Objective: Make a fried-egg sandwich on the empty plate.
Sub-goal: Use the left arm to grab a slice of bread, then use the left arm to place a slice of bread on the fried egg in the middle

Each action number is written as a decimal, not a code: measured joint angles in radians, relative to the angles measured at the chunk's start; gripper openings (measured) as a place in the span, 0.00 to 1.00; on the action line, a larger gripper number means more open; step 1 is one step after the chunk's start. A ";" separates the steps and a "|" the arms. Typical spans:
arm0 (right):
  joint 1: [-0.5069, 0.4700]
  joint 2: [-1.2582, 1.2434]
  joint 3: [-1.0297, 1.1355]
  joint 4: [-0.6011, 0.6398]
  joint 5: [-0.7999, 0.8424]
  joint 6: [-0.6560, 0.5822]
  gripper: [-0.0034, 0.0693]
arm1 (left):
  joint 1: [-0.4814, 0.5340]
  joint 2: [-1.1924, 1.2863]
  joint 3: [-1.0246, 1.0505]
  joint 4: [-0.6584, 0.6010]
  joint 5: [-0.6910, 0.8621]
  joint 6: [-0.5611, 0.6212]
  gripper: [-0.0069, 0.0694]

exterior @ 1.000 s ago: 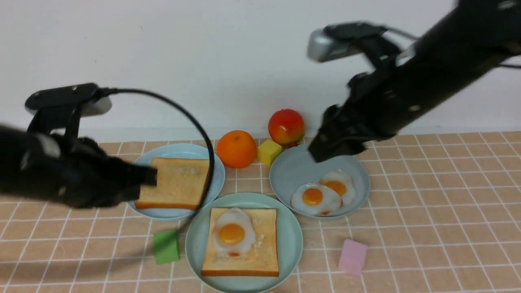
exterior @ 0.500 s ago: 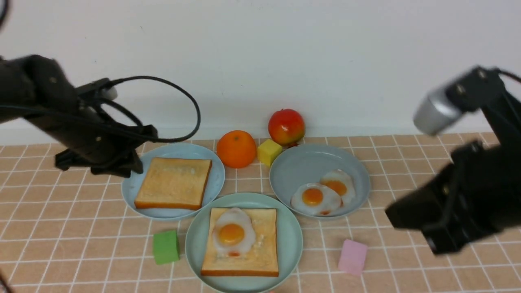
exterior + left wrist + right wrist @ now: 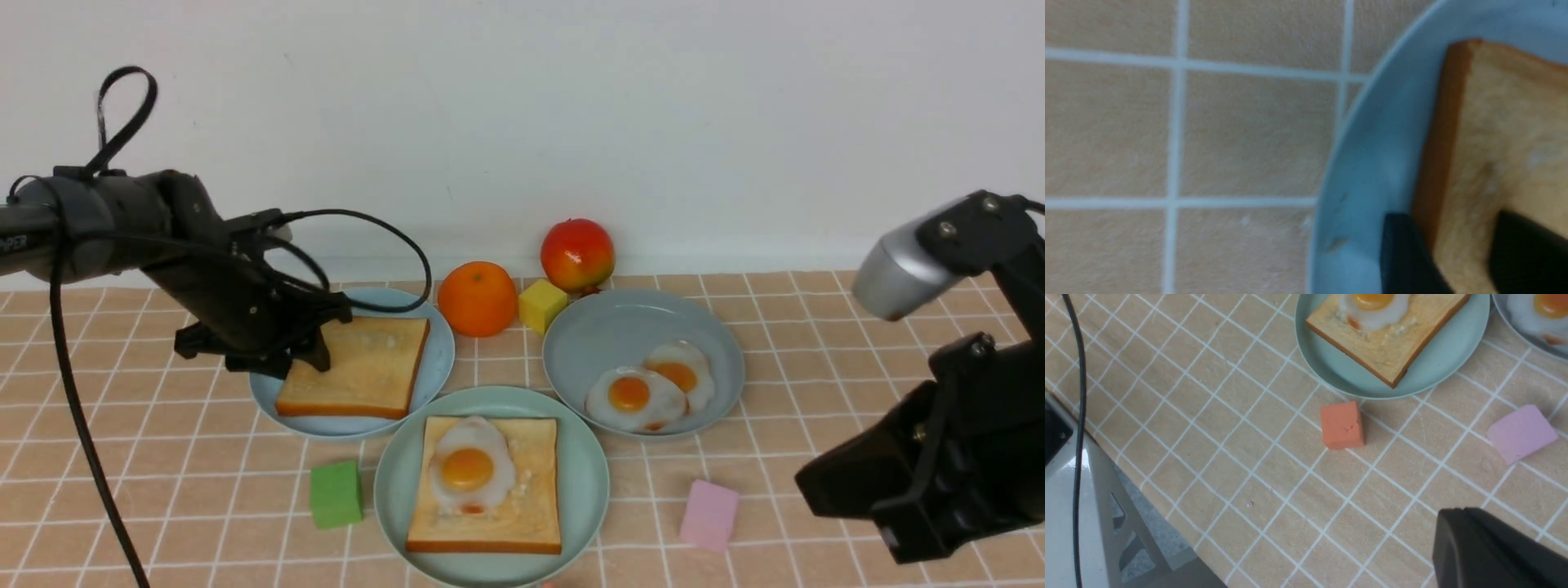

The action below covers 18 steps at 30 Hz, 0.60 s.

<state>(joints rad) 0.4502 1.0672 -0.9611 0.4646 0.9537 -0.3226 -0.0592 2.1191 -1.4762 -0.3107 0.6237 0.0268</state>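
Your toast (image 3: 359, 363) is lying on the blue plate (image 3: 441, 359), left of the green plate (image 3: 584, 482); your left pincer (image 3: 306, 359) is straddling its edge, jaws parted. A shallow bite risks dropping it. Your right pincer (image 3: 1466, 514) is staying closed.

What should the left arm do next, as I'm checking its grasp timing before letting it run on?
Probably close the left gripper gently on the toast slice: in the wrist view its open fingers straddle the crust, one beside it over the blue plate, one above the golden top. The fried egg already lies on the other slice.
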 joint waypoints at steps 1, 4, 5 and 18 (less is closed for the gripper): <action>0.000 0.000 0.001 0.000 0.000 0.005 0.04 | 0.001 -0.002 0.000 -0.005 0.000 0.006 0.36; 0.000 0.000 0.002 0.000 0.000 0.011 0.04 | 0.010 -0.010 0.000 -0.021 0.009 0.017 0.34; 0.000 0.000 0.002 0.000 0.000 0.014 0.04 | 0.015 -0.018 0.002 -0.025 0.013 0.018 0.34; 0.000 0.000 0.002 0.000 0.011 0.033 0.05 | 0.028 -0.471 0.102 -0.150 0.082 0.021 0.20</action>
<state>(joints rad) 0.4502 1.0672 -0.9595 0.4646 0.9643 -0.2900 -0.0316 1.6481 -1.3737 -0.4604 0.7061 0.0480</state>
